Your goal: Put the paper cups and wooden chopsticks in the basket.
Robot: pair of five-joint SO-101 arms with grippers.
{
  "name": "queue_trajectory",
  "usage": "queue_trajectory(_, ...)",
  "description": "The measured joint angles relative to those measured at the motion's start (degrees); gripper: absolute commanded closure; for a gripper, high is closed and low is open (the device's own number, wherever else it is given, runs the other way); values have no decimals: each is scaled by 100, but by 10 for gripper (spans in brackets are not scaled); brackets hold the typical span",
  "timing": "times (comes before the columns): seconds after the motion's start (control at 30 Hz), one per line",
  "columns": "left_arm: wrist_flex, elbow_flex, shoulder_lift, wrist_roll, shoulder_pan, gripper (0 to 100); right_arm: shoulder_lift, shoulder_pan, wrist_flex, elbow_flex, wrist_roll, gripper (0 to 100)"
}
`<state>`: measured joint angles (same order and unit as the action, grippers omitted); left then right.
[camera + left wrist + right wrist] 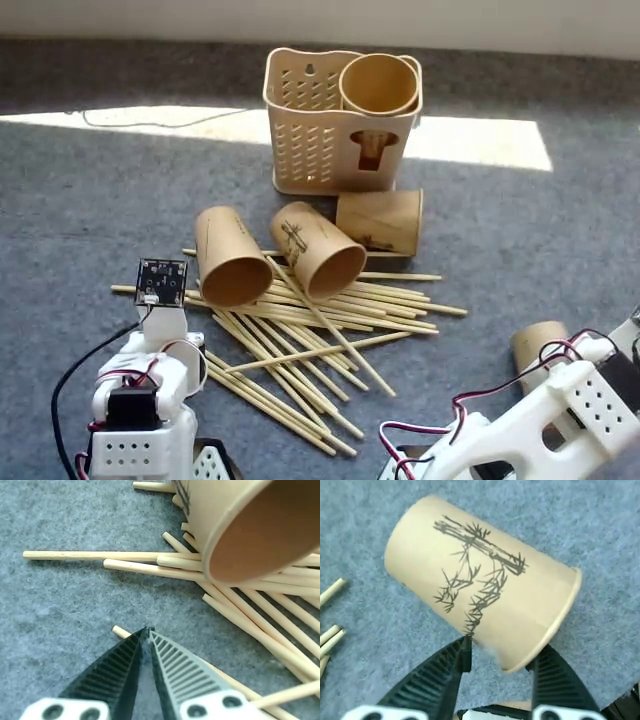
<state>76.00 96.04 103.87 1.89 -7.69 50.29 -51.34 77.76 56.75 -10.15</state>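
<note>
A beige slotted basket (300, 140) stands at the back with one paper cup (380, 85) upright in it. Three paper cups (230, 255) (318, 248) (380, 222) lie on their sides in front of it, over a spread of wooden chopsticks (320, 330). My left gripper (148, 631) is shut, its tips low over the carpet, and one chopstick (120, 631) runs under them. A cup's mouth (255, 535) lies just beyond. Another cup (480, 580), printed with bamboo, lies by the right arm (560, 410). My right gripper (502, 657) is open, its fingers astride that cup's rim.
Everything lies on grey carpet (90, 200), with a sunlit strip (480, 140) behind the basket. A thin cable (150, 122) runs along the back left. The left arm's wrist is at the front left, by the chopstick ends.
</note>
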Motion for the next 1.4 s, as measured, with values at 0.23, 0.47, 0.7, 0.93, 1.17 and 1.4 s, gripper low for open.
queue_trajectory(0.23,0,0,0,0,0,993,0,-97,-158,62,-18,998)
queue_trajectory(0.47,0,0,0,0,0,993,0,-105,-185,-316,-703,994)
queue_trajectory(0.7,0,0,0,0,0,993,0,-88,-185,-747,-1389,994)
queue_trajectory(0.93,0,0,0,0,0,993,0,440,-185,-870,-2127,994)
queue_trajectory(1.17,0,0,0,0,0,993,0,1310,369,-870,-2866,994)
queue_trajectory(1.4,0,0,0,0,0,993,0,1705,440,-1327,-2919,994)
